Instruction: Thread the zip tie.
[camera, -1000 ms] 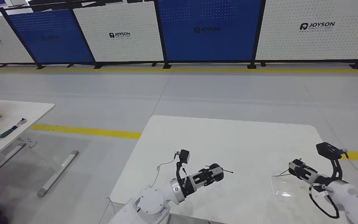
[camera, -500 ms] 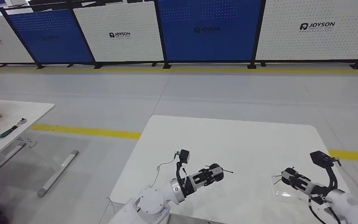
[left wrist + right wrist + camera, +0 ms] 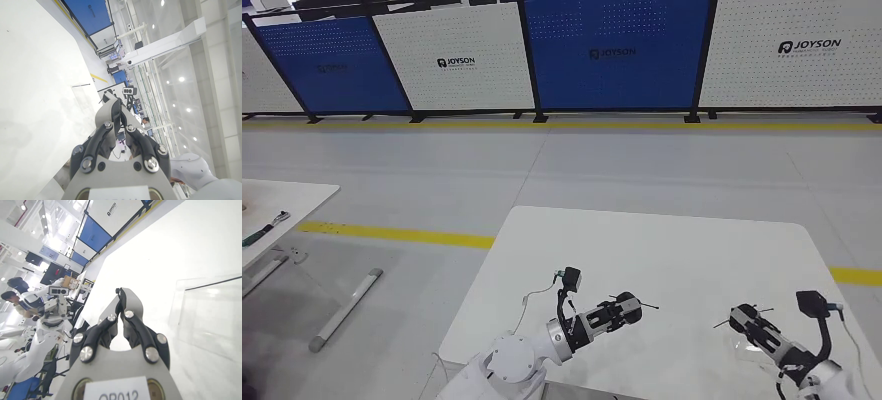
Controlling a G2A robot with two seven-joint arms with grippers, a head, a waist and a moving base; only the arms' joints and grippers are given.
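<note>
The white rectangular table (image 3: 662, 240) carries a clear, flat, rectangular plastic tray (image 3: 208, 323) at its near right. The right gripper (image 3: 119, 293) hangs just left of the tray's far corner, fingers pressed together; the left gripper (image 3: 118, 104), closed the same way, sits toward the middle of the near edge, well apart from the tray; each pinches a thin black zip tie. Another thin black plastic zip tie (image 3: 211, 283) lies free along the tray's far edge. The likeliest trouble is lining up the threading. A hold at the strap's middle would leave neither end free for threading. The strap looks stiff and straight, but its tail may still miss the small head slot; the two arms would need close alignment.
</note>
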